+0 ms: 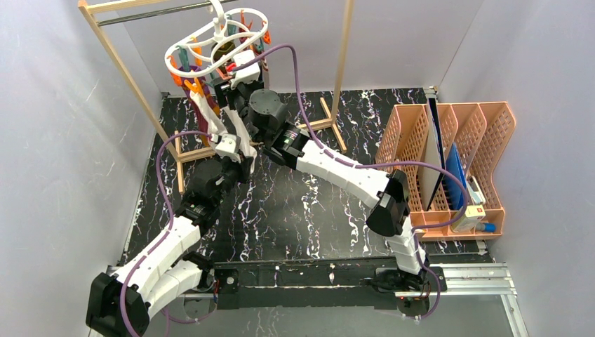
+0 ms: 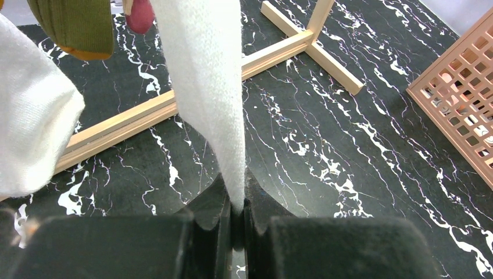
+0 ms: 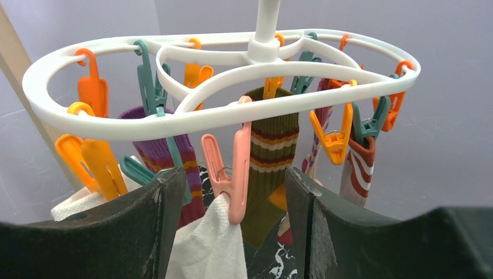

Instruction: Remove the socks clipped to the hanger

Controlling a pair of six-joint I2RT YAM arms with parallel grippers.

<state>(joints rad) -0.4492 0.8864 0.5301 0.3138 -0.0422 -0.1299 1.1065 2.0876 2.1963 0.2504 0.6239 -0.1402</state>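
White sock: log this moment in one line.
left gripper shut on white sock | right gripper open at pink peg | hanger loaded

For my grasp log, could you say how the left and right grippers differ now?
The left gripper is shut on the lower end of a plain white fabric sock; the right gripper is open, fingers flanking a pink plastic peg. The left sits low over the black marbled table; the right is up at the white plastic oval hanger.

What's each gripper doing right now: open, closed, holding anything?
Left gripper: closed on a white sock.
Right gripper: open, fingers either side of the pink peg.
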